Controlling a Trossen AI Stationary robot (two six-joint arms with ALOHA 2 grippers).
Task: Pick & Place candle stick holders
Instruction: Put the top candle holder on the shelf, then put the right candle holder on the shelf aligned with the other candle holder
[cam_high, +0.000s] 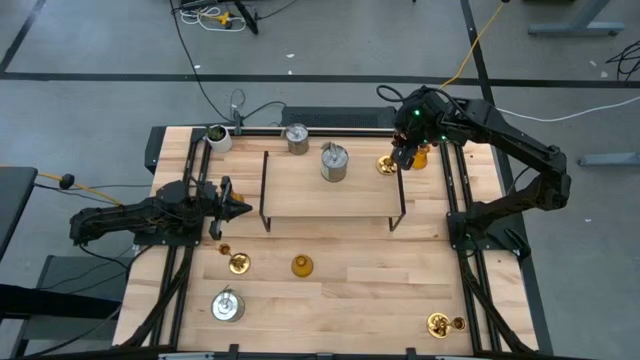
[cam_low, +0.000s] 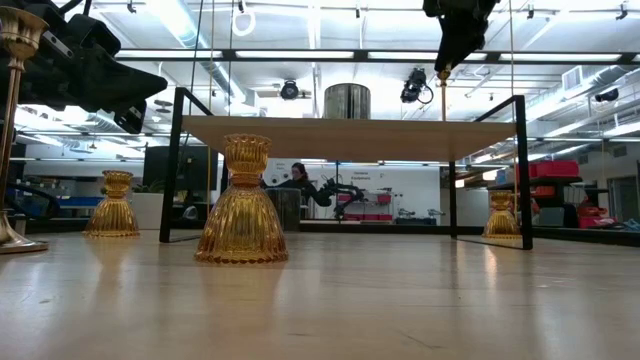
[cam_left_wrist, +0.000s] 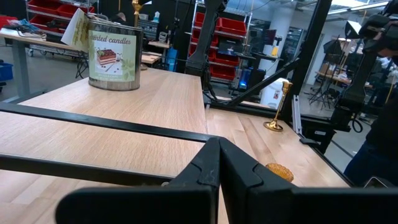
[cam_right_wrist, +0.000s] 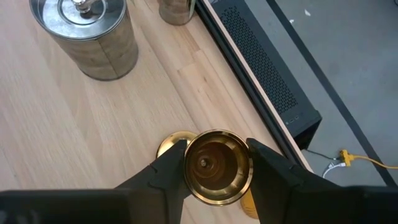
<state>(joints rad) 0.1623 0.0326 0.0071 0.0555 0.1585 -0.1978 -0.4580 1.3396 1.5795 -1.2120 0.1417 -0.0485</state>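
Above the far right corner of the wooden rack (cam_high: 330, 190), the right gripper (cam_right_wrist: 216, 171) held a shiny gold brass holder (cam_right_wrist: 216, 165) between its two dark fingers. In the right wrist view the holder's round top sat squarely between the jaws, one finger pressed against each side. The low view showed the same holder standing on the rack's top, the gripper around its upper end, with its slim stem pointing down. An amber-orange holder (cam_high: 387, 165) stood on the table just beside the rack's far right corner, under the gripper. One silver-grey can-shaped holder (cam_high: 335, 162) stood on the rack's top near its far edge; a second (cam_high: 296, 138) stood just beyond the rack. An amber-orange holder (cam_high: 301, 265) stood on the near side of the rack. Left of the rack, the left gripper (cam_high: 238, 208) waited with its jaws closed on nothing.
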